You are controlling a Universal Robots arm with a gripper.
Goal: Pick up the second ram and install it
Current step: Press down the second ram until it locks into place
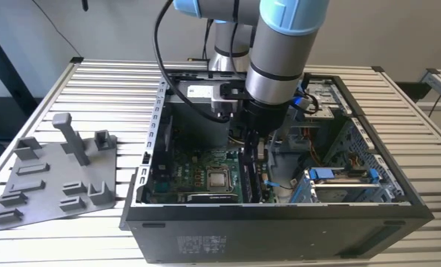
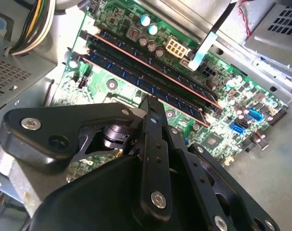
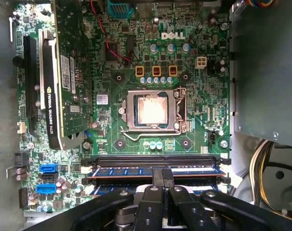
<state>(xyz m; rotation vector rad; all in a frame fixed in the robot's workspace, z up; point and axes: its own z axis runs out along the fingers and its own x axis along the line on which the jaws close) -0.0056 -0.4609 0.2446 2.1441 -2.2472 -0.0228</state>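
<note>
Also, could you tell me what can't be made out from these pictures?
1. Whether the memory sticks are fully seated: in the first wrist view the claw covers their middle.
2. Where the claw meets the board: in the exterior view the arm stands in front of that spot.
3. The near part of the motherboard: in the second wrist view the claw's black linkage covers it.

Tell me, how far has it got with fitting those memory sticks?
Done: one memory stick already sits in its slot, and the second ram stands in the slot beside it. In hand: the gripper hangs directly over the second ram inside the case. Left: I cannot tell whether it is pushed fully home.
</note>
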